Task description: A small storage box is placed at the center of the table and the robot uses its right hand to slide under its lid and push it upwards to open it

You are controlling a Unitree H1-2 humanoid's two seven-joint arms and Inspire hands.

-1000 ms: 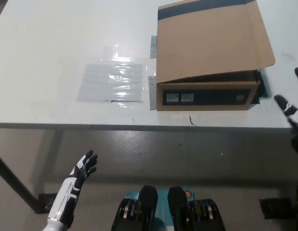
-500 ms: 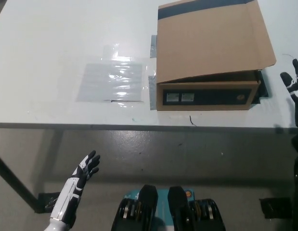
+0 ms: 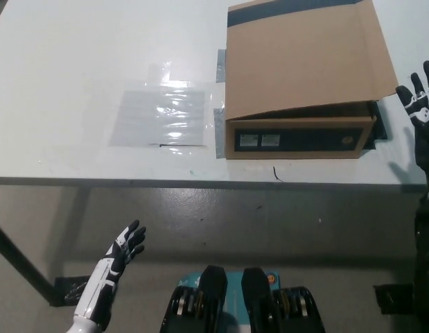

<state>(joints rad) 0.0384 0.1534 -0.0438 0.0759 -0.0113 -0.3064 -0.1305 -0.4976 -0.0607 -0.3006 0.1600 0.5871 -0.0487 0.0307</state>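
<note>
A brown cardboard storage box (image 3: 297, 135) with a dark front panel sits on the white table (image 3: 75, 62), right of centre. Its flat lid (image 3: 308, 59) lies over the box, with its front edge raised a little above the front wall. My black right hand (image 3: 418, 97) is open, its fingers spread and pointing up, over the table just right of the lid's front corner and apart from it. Below the table's front edge at the lower left, my white left hand (image 3: 123, 251) rests open and holds nothing.
A clear plastic sheet (image 3: 161, 118) lies flat on the table left of the box. Grey tape strips (image 3: 220, 132) mark the box's left side. The table's front edge (image 3: 200, 182) runs across the picture, with grey floor below it.
My right hand has moved in toward the lid's right front corner. My left hand has sunk slightly lower. The box has not moved.
</note>
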